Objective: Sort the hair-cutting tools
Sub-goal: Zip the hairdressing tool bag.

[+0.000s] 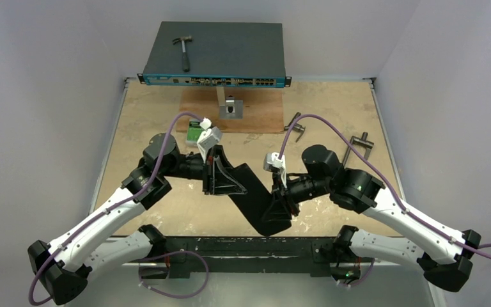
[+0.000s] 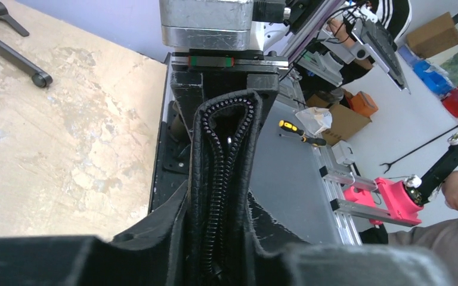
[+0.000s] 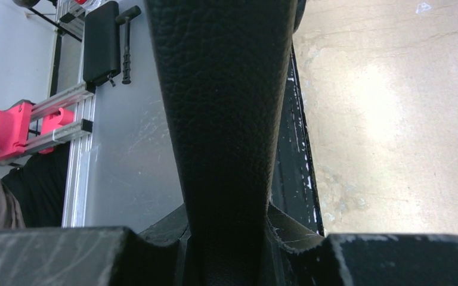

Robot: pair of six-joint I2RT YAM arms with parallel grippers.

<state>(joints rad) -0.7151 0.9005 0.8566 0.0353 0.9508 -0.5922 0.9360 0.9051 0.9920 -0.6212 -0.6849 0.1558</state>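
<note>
1. Left jaws: clenched on the zip edge [image 2: 217, 155] of a black zip case [image 1: 252, 192], centre-left of the overhead frame.
2. Right jaws: clenched on the case's other end, lower centre; the case stretches diagonally between both arms.
3. Scissors, comb and clips: none discernible; whether they lie inside the case cannot be told.
4. Hammer [image 1: 183, 50]: on a blue-grey box [image 1: 230, 54], top centre; two grey T-handle tools [image 1: 299, 126] on the desk [image 1: 153, 115], upper right.

Bright even light, soft shadows, glare on table [image 3: 393, 89], blurry foreground
</note>
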